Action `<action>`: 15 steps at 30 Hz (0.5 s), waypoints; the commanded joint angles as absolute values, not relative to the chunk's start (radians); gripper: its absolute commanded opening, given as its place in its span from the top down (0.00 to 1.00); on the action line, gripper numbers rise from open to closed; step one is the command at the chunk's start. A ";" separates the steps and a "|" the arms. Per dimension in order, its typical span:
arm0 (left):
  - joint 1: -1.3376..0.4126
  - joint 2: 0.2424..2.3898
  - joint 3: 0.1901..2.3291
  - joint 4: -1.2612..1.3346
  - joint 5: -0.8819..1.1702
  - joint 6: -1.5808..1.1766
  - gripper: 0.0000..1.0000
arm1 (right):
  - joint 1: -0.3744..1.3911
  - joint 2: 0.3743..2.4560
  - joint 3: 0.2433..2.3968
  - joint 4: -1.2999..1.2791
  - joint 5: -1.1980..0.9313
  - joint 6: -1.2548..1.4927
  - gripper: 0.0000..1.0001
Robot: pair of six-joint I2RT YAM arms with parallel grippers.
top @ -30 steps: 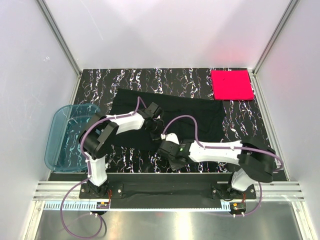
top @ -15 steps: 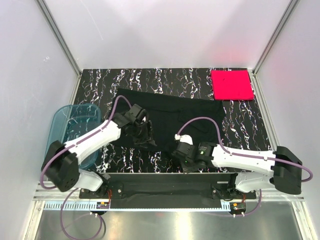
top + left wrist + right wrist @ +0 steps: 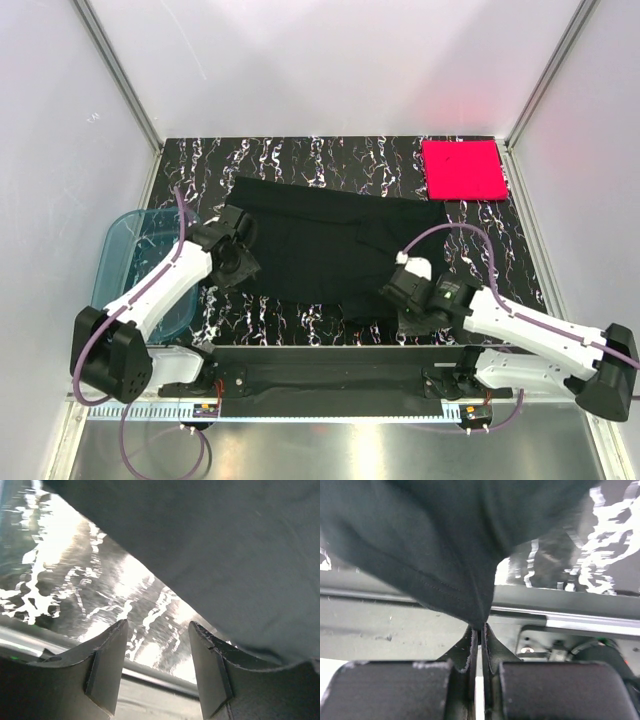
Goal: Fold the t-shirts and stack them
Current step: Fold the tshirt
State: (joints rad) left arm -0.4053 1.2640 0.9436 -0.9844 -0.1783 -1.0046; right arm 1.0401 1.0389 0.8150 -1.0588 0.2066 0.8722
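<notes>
Marbled table | black shirt hem clamped in right fingers | left fingers apart beside it

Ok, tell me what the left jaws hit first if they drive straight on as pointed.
Probably the bare marbled tabletop: the left gripper is open and the gap between its jaws frames table, with the edge of the black shirt just beyond. Depth is unclear, so the cloth could come first.
</notes>
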 commanded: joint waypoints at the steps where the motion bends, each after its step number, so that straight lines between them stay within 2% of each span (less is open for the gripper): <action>1: -0.402 1.287 0.968 -1.028 -0.316 -1.084 0.43 | 0.982 0.999 0.890 -1.183 0.330 0.888 1.00; 10: -0.400 1.310 0.962 -1.109 -0.397 -1.172 0.43 | 0.873 0.804 0.949 -1.305 0.432 0.985 1.00; 15: -0.400 1.318 0.965 -1.140 -0.426 -1.183 0.42 | 0.862 0.785 1.037 -1.379 0.511 0.992 1.00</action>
State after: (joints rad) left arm -0.4053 1.3273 0.9520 -1.1099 -0.3515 -1.1484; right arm 0.8715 0.7921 0.9741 -1.2964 0.4023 0.9531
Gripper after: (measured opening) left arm 0.581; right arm 0.048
